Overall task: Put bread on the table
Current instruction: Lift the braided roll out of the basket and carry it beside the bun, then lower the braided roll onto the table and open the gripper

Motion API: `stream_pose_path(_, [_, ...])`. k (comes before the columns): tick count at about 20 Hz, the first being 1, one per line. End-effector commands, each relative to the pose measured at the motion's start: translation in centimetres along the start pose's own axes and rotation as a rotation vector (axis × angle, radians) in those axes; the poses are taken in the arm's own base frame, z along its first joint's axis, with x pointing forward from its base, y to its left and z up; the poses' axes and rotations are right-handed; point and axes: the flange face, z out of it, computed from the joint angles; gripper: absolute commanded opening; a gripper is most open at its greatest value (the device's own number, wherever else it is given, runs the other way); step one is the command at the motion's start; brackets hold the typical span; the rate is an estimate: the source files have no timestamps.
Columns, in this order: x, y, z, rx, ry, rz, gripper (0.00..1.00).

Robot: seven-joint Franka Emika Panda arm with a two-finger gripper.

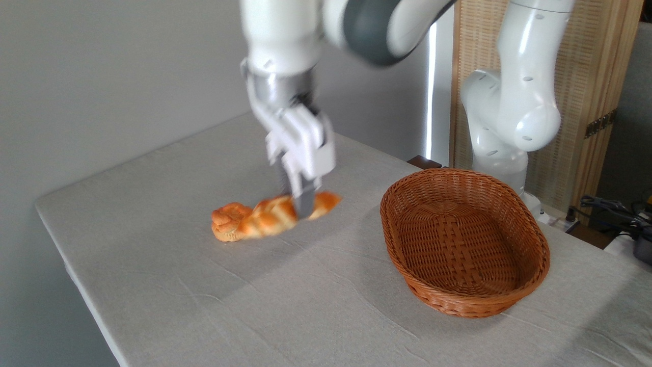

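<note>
The bread (269,219), a long braided golden-orange loaf, is low over the grey-clothed table (168,285), left of centre. It is about level, with both ends clear of the cloth. My gripper (297,203) comes straight down on the loaf's right half. One finger (304,204) is in front of the loaf and the other is behind it, shut on the bread. The gripper and loaf are blurred. A small round knotted bun (229,220) lies on the cloth below and beyond the loaf's left end.
A brown oval wicker basket (461,300) stands on the table to the right, with nothing visible inside it. The arm's white base (501,127) rises behind the basket. The table's left edge runs well away from the bun. Cables lie at the far right.
</note>
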Motion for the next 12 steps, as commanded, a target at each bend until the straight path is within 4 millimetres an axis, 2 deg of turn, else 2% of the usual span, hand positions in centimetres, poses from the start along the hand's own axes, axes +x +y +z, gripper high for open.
stream_pose_path(1, [3.6,-2.2,5.6,0.024,-0.035,-0.020,0.80])
stream_pose_path(2, [3.8,-2.2,6.1,0.026,-0.044,-0.016,0.95])
stream_pose_path(3, [3.8,-2.2,6.1,0.028,-0.039,-0.017,1.00])
stream_pose_path(6, [4.0,-2.3,7.1,0.019,-0.056,-0.020,1.00])
stream_pose_path(12, [4.1,-2.2,7.8,0.009,-0.068,-0.018,1.00])
